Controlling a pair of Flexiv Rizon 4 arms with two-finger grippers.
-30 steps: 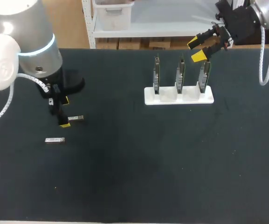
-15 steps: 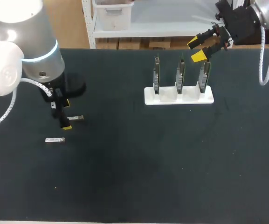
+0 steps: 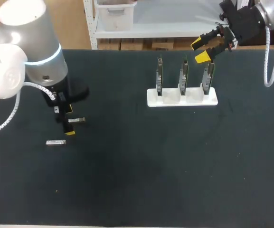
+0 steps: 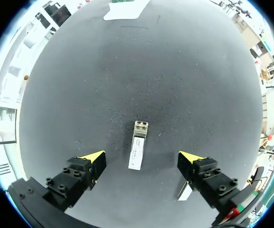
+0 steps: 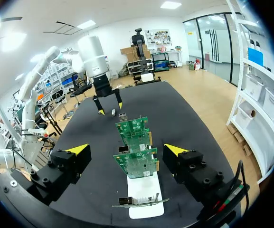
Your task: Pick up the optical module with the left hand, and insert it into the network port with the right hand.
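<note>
Fingers (image 4: 93, 159) of the left gripper (image 4: 141, 159) stood spread wide, low over the black table (image 3: 151, 166); the optical module (image 4: 138, 145) lay flat between them, touching neither; a second module (image 3: 55, 142) lay nearby; the right gripper (image 3: 201, 50), likewise spread and empty, hung above three upright network cards (image 3: 183, 76) in a white stand (image 3: 182, 99).
</note>
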